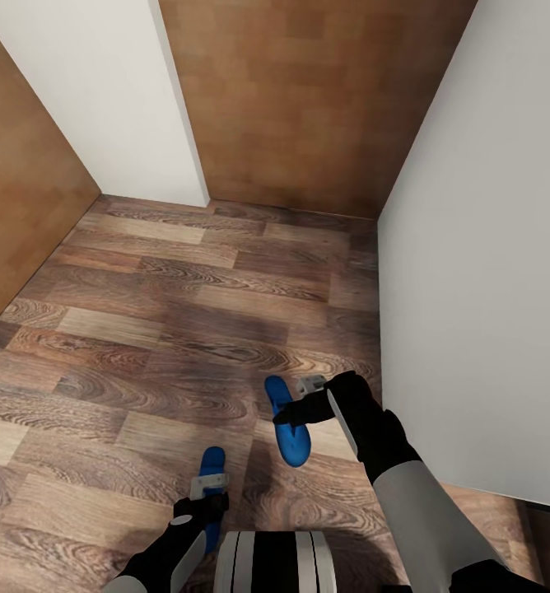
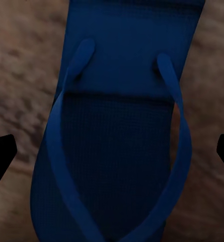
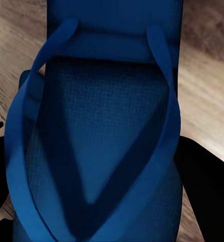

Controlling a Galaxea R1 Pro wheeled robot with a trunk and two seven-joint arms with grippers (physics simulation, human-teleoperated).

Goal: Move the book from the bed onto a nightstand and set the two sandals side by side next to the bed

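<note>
**Two blue sandals carried over open wood floor**

We see bare wood floor (image 1: 184, 313) reaching ahead to a brown panelled wall (image 1: 308, 99); a white wall (image 1: 481, 272) stands just beside our right arm. The right end effector (image 1: 295, 412) is clamped on the right sandal (image 1: 290, 428). The left sandal (image 1: 212, 478) lies between the left end effector's (image 1: 202, 504) fingers (image 2: 1, 156); whether they grip, we cannot tell.

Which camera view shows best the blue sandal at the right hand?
The right wrist view: the sandal is close, with its V-shaped straps and textured sole plain. The head view shows it small, partly behind the right hand. The left wrist view shows the other sandal.
</note>
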